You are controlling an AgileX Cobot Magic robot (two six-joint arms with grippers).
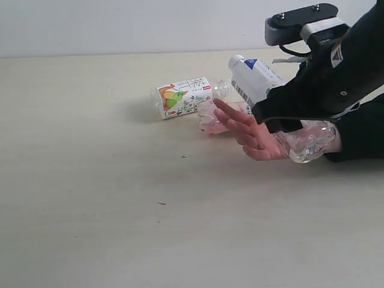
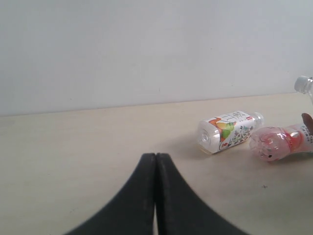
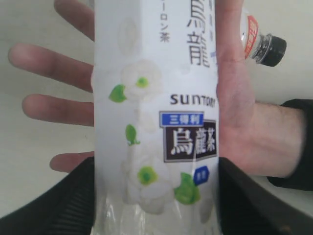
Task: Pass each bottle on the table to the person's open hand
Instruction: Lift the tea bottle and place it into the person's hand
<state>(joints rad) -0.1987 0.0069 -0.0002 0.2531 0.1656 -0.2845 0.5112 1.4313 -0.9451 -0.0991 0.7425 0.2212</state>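
My right gripper (image 1: pixel 271 99) (image 3: pixel 156 169) is shut on the white-blue label bottle (image 1: pixel 253 77) (image 3: pixel 156 98). It holds the bottle tilted, white cap up, just above the person's open hand (image 1: pixel 252 129) (image 3: pixel 244 127). The orange-green fruit label bottle (image 1: pixel 183 96) (image 2: pixel 227 131) lies on its side on the table (image 1: pixel 120 198). A pink-peach bottle (image 1: pixel 210 117) (image 2: pixel 279 143) lies behind the hand's fingers, its black cap (image 3: pixel 268 47) showing. My left gripper (image 2: pixel 155 157) is shut and holds nothing, well apart from the bottles.
The person's dark sleeve (image 1: pixel 360 135) comes in from the right edge. A pale wall (image 1: pixel 120 24) stands behind the table's far edge.
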